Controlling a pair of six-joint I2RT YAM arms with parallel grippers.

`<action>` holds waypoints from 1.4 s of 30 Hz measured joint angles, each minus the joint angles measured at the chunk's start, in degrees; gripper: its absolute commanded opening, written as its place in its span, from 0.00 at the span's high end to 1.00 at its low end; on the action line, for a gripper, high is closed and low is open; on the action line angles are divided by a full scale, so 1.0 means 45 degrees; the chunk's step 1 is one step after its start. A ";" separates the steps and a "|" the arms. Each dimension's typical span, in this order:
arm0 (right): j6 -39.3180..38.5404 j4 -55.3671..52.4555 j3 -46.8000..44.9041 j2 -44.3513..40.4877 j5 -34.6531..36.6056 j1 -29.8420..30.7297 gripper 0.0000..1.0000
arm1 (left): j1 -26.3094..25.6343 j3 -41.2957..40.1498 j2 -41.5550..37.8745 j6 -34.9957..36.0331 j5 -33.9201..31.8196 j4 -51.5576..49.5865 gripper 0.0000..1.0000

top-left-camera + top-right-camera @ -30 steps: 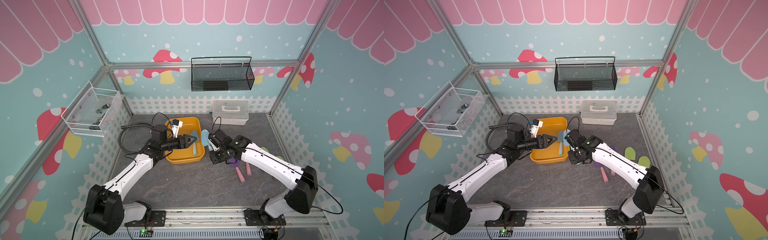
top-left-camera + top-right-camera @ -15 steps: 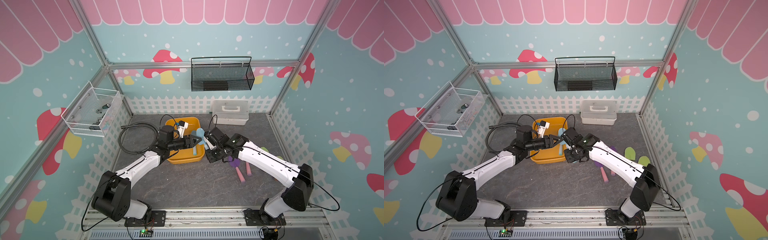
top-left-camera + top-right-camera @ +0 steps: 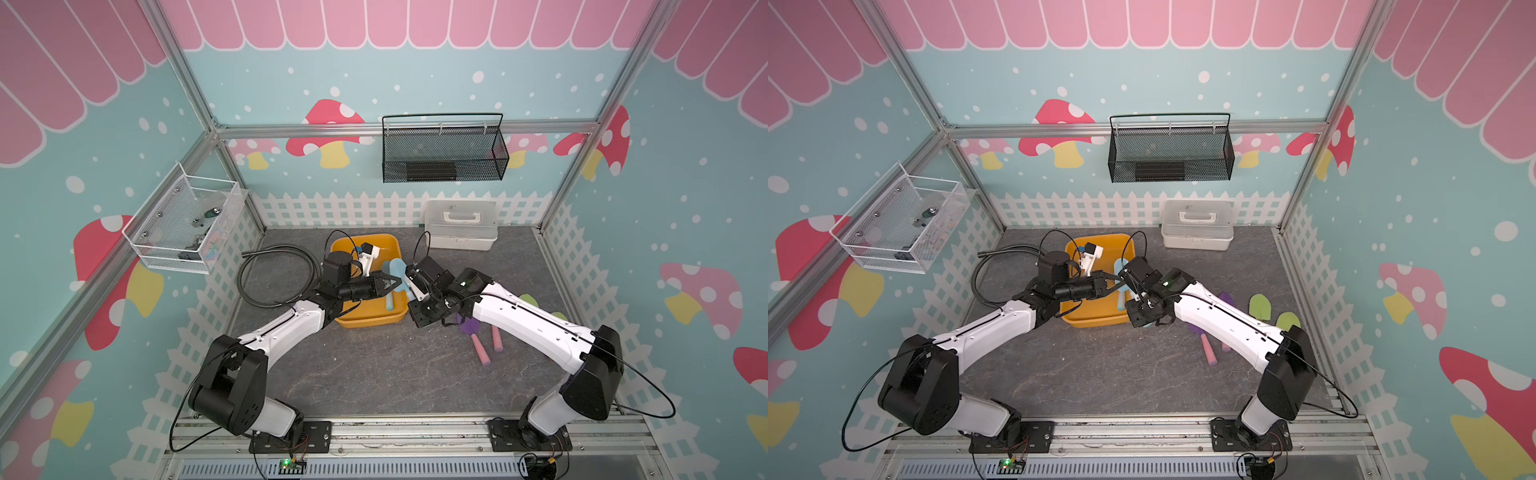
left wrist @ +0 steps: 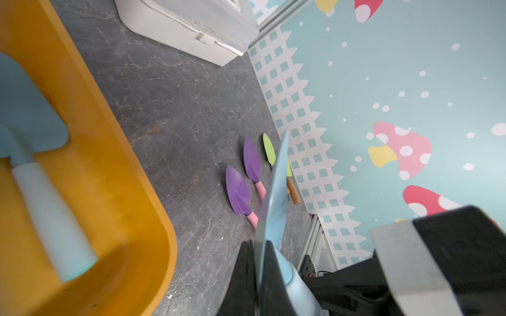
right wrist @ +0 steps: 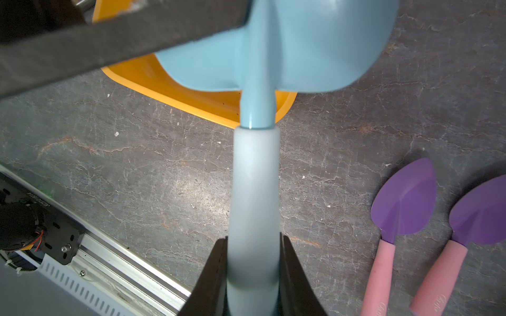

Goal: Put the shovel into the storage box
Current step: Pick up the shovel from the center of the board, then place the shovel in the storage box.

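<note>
A light-blue shovel (image 5: 254,177) hangs just above the near right corner of the yellow-orange storage box (image 3: 365,323). My right gripper (image 5: 253,240) is shut on its pale handle. My left gripper (image 4: 258,243) reaches across the box (image 4: 123,177) and is shut on the thin edge of the same shovel's blade (image 4: 273,191). In both top views the two grippers meet at the box's right side, with the left gripper (image 3: 400,285) over the rim. A second blue shovel (image 4: 41,205) lies inside the box, its handle end towards the near wall.
Two purple shovels with pink handles (image 3: 478,345) and two green ones (image 3: 528,299) lie right of the box. A white lidded case (image 3: 461,226) stands at the back. A black mesh basket (image 3: 442,153) and a white wire basket (image 3: 187,224) hang on the walls. A cable loop (image 3: 274,270) lies left.
My left gripper has travelled right across the box and closed from open onto the shovel's blade. The right gripper has kept its hold on the handle and shifted slightly left.
</note>
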 measured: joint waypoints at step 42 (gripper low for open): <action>0.0743 -0.0505 -0.4104 -0.4381 0.1705 -0.0792 0.48 | 0.3230 0.9408 0.7339 0.6849 -0.0578 -1.0273 1.00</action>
